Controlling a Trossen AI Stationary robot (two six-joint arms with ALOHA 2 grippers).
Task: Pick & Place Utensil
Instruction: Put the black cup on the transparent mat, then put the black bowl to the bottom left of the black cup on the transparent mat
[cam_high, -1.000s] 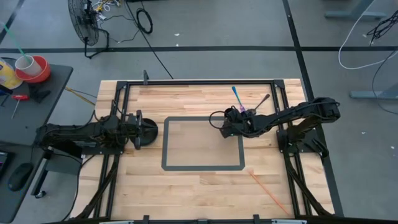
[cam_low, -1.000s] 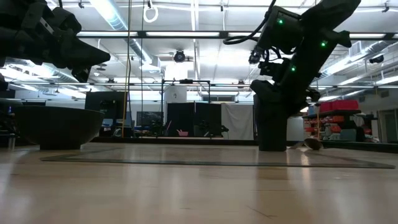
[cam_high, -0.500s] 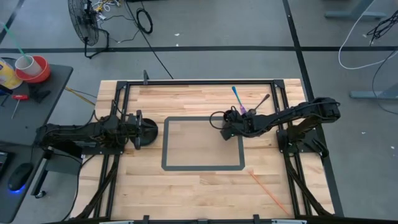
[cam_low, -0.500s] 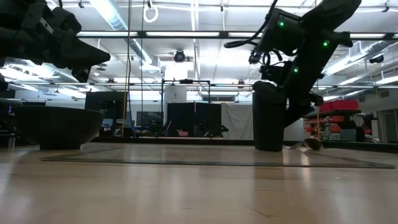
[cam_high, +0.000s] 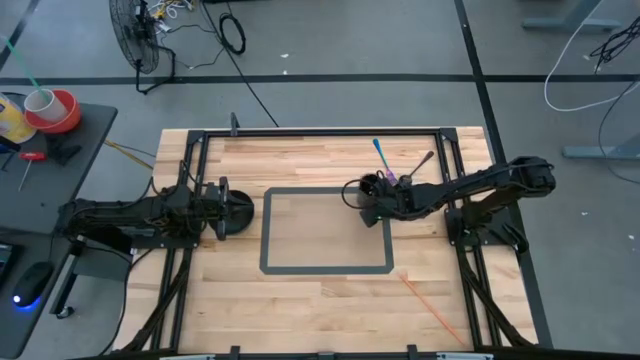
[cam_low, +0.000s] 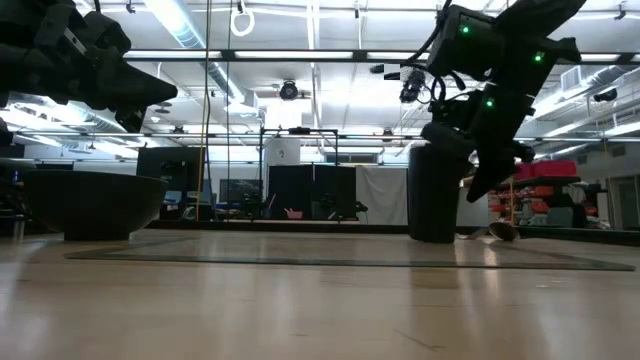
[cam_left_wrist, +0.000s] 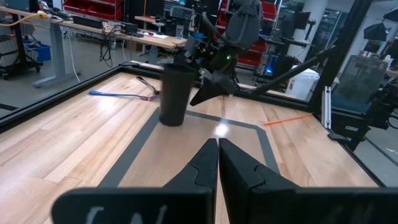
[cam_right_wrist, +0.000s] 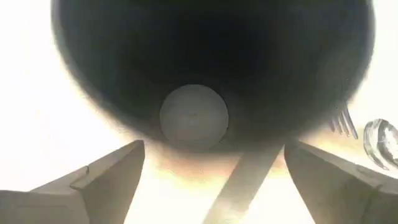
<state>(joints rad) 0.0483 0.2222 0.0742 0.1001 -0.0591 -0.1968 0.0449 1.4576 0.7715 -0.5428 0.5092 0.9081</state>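
Note:
A tall black cup (cam_high: 371, 187) (cam_low: 434, 195) (cam_left_wrist: 173, 93) stands upright on the far right corner of the grey tape rectangle (cam_high: 325, 270). My right gripper (cam_high: 384, 201) (cam_low: 478, 180) (cam_right_wrist: 212, 149) is open and tilted, close by the cup on its near right side. Its wrist view looks into the cup's dark inside (cam_right_wrist: 211, 56). A blue-handled utensil (cam_high: 380, 152) (cam_left_wrist: 121, 94) and a brown spoon (cam_high: 420, 163) lie flat on the table beyond the cup. My left gripper (cam_high: 218, 211) (cam_left_wrist: 217, 165) is shut and hangs above a black bowl (cam_high: 238, 210) (cam_low: 92, 205).
An orange stick (cam_high: 432, 303) (cam_left_wrist: 286, 118) lies near the table's near right corner. A black frame (cam_high: 320, 131) runs along the table's edges. Inside the tape rectangle the wood is bare. A side table with a red bowl stands off the left edge.
My right gripper has drawn back from the cup toward the table's right, tipping as it went. The cup's mouth, which the gripper covered in the high view, now shows. The cup stays upright where it stood.

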